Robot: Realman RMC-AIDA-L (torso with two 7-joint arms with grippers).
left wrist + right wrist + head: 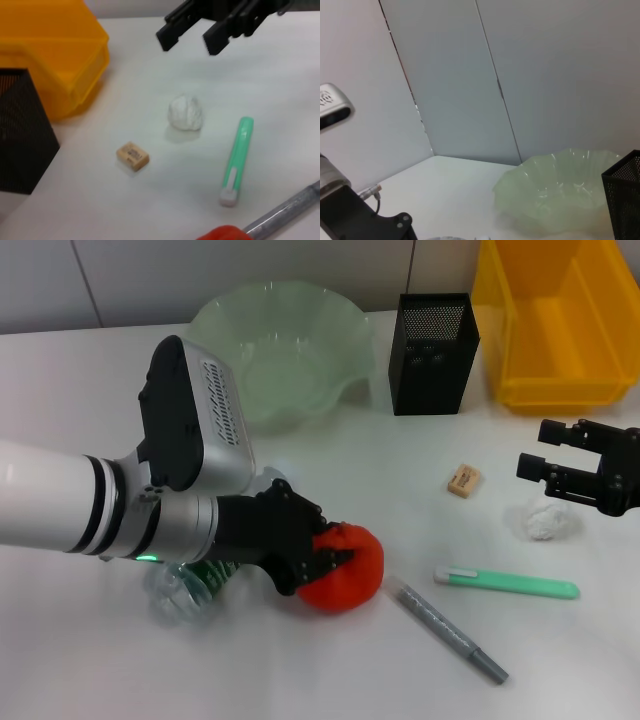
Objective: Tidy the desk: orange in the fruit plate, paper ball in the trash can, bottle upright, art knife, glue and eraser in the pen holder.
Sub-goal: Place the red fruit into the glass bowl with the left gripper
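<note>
The red-orange orange (350, 568) rests on the table at front centre, and my left gripper (325, 545) is shut on it from the left; only its top edge (225, 233) shows in the left wrist view. The bottle (185, 585) lies on its side under my left arm. My right gripper (537, 448) (192, 42) hangs open just above the white paper ball (548, 520) (185, 113). The tan eraser (463, 480) (132, 155), the green art knife (508, 583) (237, 160) and the grey glue stick (445, 628) (285, 212) lie loose on the table.
At the back stand the pale green fruit plate (330, 320) (560, 192), the black mesh pen holder (432, 352) (20, 145) (625, 200) and the yellow trash can (555, 320) (50, 55). A grey wall rises behind the table.
</note>
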